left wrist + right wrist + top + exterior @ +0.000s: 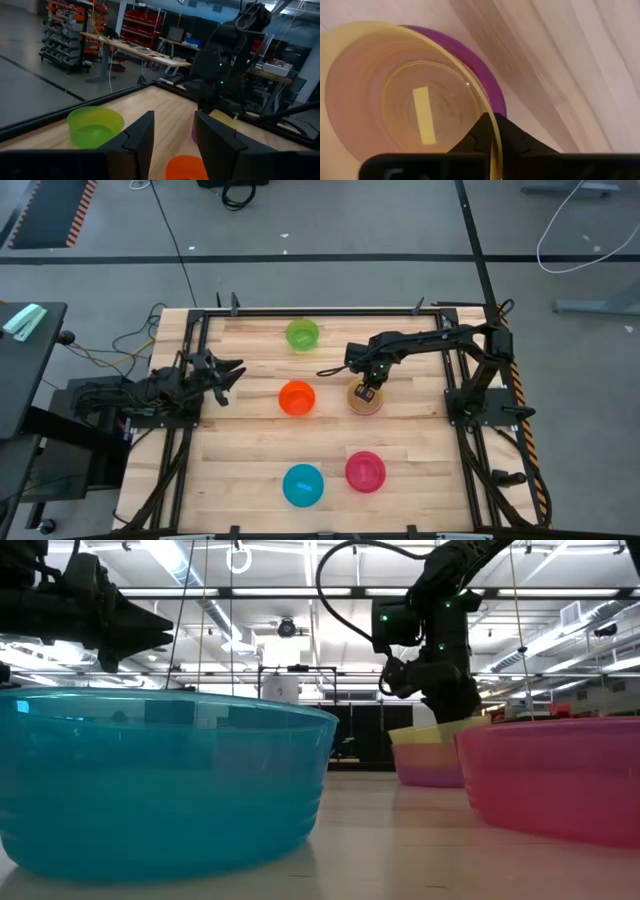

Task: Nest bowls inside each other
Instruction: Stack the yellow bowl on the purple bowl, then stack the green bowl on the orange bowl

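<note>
Wooden table (420,470), carrying four loose bowls: green bowl (302,334) far, orange bowl (297,398) central, blue bowl (303,485) and pink-red bowl (365,471) near. Right of centre, yellow bowl (395,95) tilted into purple bowl (475,65), not yet seated level. Right gripper (495,131) pinched closed on the yellow rim, presumably for steering it down. Left gripper (172,132) parted, empty, waiting at the left edge.
</note>
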